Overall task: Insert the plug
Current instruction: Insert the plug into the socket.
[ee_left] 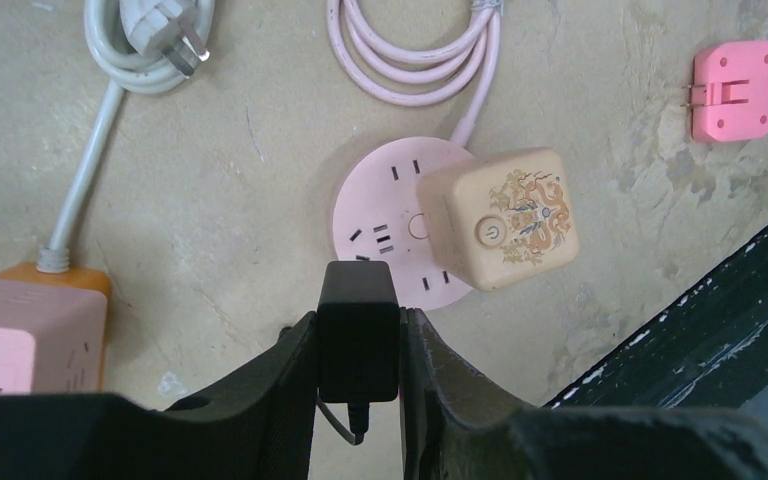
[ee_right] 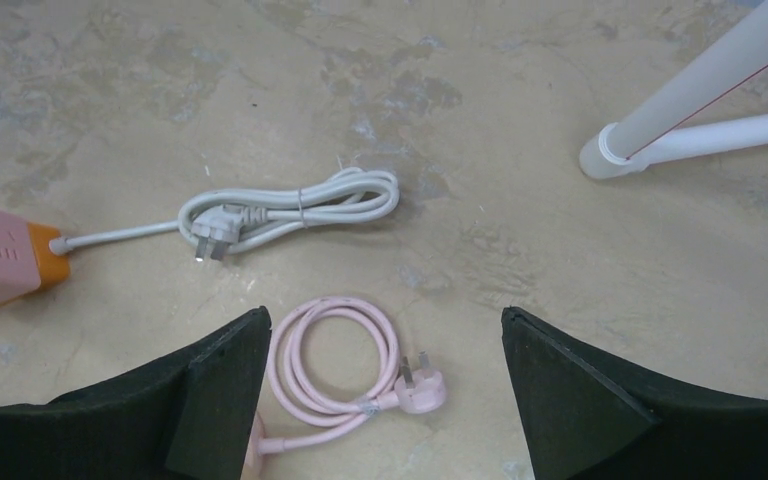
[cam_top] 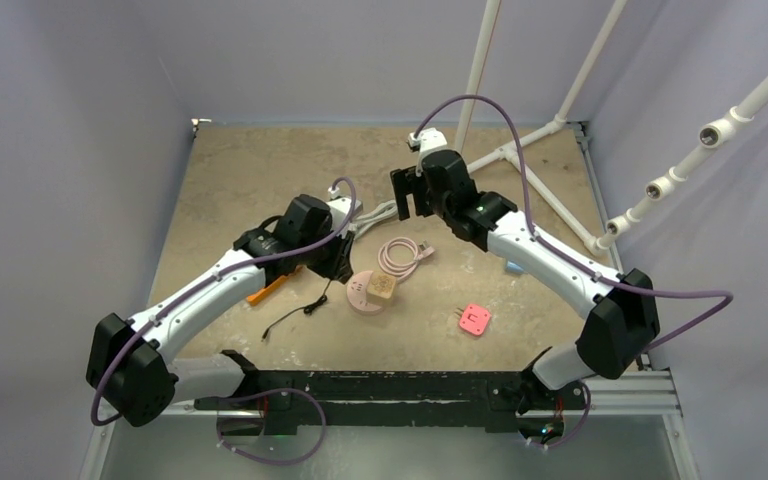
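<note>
Left wrist view is showing the left gripper (ee_left: 360,318) clamping a black plug (ee_left: 358,300) between its two fingers, with the plug's front end sticking out past the fingertips and its thin black lead (ee_left: 338,422) hanging back beneath the palm. Just ahead of the fingertips, the round pink socket (ee_left: 385,200) is lying flat on the table (ee_left: 210,230). The plug's front end is overlapping the socket's near rim, though whether it is touching cannot be told. A beige cube adapter (ee_left: 505,220) is sitting on the socket, ahead and to the right of the fingers. A pink-and-orange cube strip (ee_left: 20,340) is resting close on their left.

The right gripper (ee_right: 380,320) is hanging above the table with its jaws spread wide and nothing between them. A pink coiled cable (ee_right: 335,308) is lying below the gap, and a white cable (ee_right: 300,205) is lying farther ahead.
</note>
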### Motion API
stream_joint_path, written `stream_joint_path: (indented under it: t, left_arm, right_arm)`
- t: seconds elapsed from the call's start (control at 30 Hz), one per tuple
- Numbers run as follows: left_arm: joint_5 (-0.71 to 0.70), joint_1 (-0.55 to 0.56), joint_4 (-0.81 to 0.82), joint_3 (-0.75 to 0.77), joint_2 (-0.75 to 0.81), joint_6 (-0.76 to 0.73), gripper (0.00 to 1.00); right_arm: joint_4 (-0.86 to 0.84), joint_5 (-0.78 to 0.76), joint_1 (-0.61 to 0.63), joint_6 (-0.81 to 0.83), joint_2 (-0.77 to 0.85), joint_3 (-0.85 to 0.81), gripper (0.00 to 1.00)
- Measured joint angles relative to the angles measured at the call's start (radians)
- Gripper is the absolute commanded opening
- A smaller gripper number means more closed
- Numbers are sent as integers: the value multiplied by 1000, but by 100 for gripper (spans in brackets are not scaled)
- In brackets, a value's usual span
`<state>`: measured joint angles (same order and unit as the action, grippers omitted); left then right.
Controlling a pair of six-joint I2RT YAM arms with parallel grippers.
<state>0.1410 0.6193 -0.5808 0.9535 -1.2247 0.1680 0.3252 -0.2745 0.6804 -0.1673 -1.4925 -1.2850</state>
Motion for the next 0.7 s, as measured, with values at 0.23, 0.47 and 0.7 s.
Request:
stream_joint_path:
  t: [0.23,0.47,0.7]
  left_arm:
    - [-36,13,26,-49,0,114,0]
    - [-76,54,83,-72,0,183,0]
    - [-114,76,132,-101,-19,199,0]
  right_arm:
    - [-63,-21,0,-39,2,51,85]
    - [-116,-16,0,-58,2,89,85]
    - [-143,4,0,-68,2,114,85]
